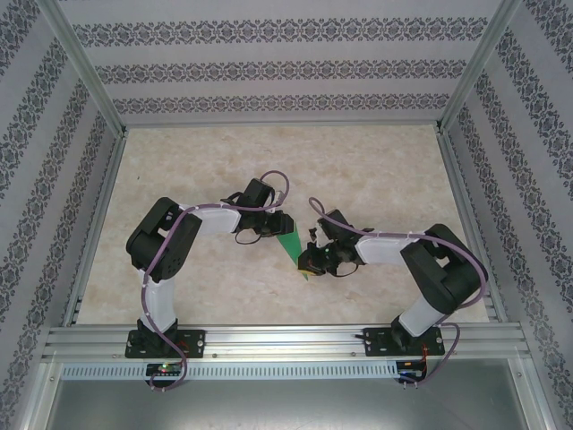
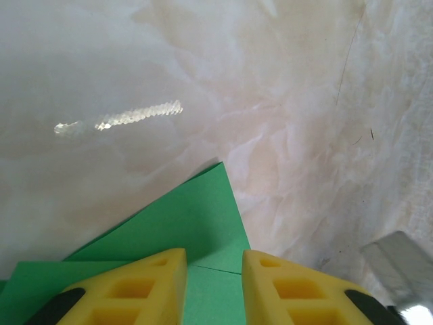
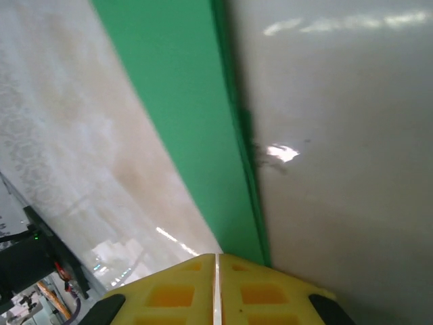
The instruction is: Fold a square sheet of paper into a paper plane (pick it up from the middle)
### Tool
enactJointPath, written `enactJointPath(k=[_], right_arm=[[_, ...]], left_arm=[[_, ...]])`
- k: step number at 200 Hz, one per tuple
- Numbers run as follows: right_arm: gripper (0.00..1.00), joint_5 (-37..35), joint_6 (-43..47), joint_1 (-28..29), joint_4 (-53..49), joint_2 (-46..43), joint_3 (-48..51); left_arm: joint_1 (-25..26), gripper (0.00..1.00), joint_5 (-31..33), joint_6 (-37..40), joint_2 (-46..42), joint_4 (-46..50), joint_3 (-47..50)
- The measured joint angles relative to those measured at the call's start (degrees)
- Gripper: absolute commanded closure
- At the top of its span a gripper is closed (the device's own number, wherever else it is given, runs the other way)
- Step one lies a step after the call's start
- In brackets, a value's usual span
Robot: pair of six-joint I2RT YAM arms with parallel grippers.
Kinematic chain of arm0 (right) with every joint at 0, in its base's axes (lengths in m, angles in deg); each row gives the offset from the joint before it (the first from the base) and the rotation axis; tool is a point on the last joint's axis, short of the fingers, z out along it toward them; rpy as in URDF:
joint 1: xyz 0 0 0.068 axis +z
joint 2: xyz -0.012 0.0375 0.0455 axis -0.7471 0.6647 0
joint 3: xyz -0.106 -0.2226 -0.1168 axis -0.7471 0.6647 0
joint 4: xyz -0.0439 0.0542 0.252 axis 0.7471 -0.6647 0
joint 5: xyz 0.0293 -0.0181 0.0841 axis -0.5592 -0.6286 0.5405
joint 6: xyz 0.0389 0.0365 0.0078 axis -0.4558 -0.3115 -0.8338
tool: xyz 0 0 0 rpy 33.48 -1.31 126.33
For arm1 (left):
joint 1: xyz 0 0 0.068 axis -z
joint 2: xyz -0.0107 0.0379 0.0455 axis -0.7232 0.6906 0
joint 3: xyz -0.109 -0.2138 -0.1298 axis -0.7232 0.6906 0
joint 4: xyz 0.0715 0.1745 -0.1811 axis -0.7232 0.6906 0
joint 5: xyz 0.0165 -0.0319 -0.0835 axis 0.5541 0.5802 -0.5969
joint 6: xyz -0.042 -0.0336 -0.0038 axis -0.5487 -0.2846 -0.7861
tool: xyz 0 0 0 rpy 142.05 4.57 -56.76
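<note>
One thin bright-green sheet of paper [image 1: 291,252], matt and smooth, partly folded into flat overlapping layers, lies near the middle of the pale marble-patterned glossy desk [image 1: 269,161], between the two claws. From above it reads as a narrow wedge slanting towards the near right. The left claw [image 1: 277,229] is over its far end and the right claw [image 1: 312,261] is at its near end. In the left wrist view the sheet [image 2: 189,223] shows a sharp corner pointing away, one straight crease across it and a second layer sticking out at the left. The left claw [image 2: 214,261] has its two yellow ribbed plastic fingers [image 2: 152,284] spread, with green paper visible in the gap between them; whether they touch the sheet cannot be told. In the right wrist view the sheet [image 3: 196,115] is a long green band with a darker doubled edge along its right side, running down to the right claw [image 3: 216,261]. That claw's two yellow fingers are pressed together with only a thin seam between them, pressing on the sheet at its end. The desk [image 3: 338,169] gives soft white glints. Each of the two arms is black and white with a purple cable [image 1: 161,296] looped along it. Grey-and-white patterned walls [image 1: 269,72] and silver metal rails [image 1: 286,340] enclose the desk.
</note>
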Motion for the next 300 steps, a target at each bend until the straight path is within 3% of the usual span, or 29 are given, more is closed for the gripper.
enactJointPath(k=[55, 94, 239, 300], right_arm=[[0.9, 0.52, 0.11, -0.07, 3.72, -1.07, 2.32], [0.9, -0.09, 0.28, 0.48, 0.72, -4.98, 3.56], [0.94, 2.43, 0.74, 1.9, 4.2, -2.6, 5.14], [0.88, 1.53, -0.11, 1.95, 3.72, -3.17, 4.76]], left_arm=[[0.0, 0.7, 0.02, 0.22, 0.0, 0.13, -0.02], [0.0, 0.7, 0.04, 0.24, 0.0, 0.42, -0.11], [0.0, 0.7, 0.26, 1.07, 0.0, 1.38, -0.52], [0.0, 0.63, 0.94, 1.46, -0.94, 3.48, -0.79]])
